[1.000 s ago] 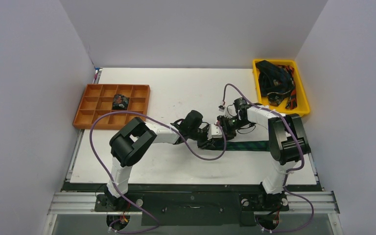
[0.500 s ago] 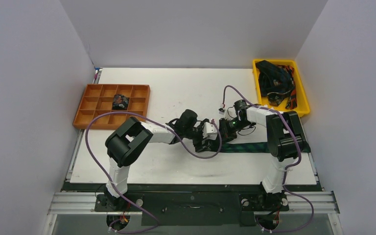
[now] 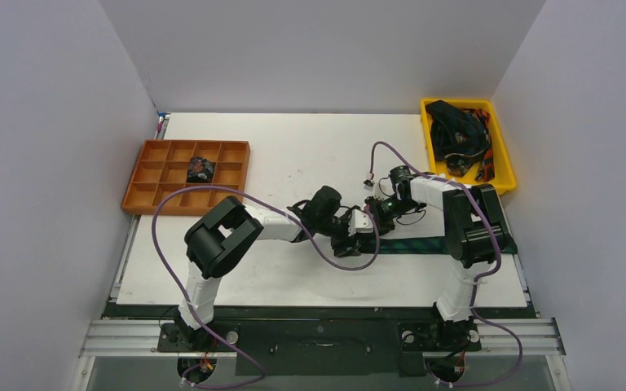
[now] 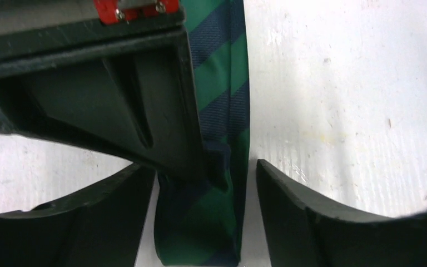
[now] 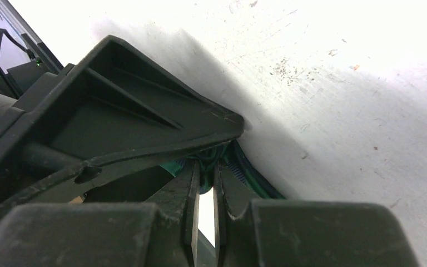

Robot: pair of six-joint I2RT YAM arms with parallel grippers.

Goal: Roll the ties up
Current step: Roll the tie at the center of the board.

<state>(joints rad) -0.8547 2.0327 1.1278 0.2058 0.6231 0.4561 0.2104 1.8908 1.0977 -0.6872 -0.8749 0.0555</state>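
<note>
A navy-green plaid tie (image 3: 412, 243) lies flat on the white table in front of the right arm. Its left end is folded into a small roll. In the left wrist view the roll (image 4: 200, 222) sits between my left gripper's (image 4: 203, 183) open jaws, with a gap on each side. My right gripper (image 5: 207, 167) is shut on a fold of the tie (image 5: 250, 177) at that same end. In the top view the left gripper (image 3: 357, 230) and right gripper (image 3: 372, 216) meet tip to tip there. A rolled dark tie (image 3: 200, 169) sits in the orange tray.
The orange compartment tray (image 3: 134, 199) stands at the left. A yellow bin (image 3: 505, 163) at the back right holds a heap of dark ties (image 3: 456, 134). Purple cables loop over both arms near the grippers.
My left gripper swung a little left and toward the near edge, then back right to the tie's rolled end. My right gripper stayed at that end.
</note>
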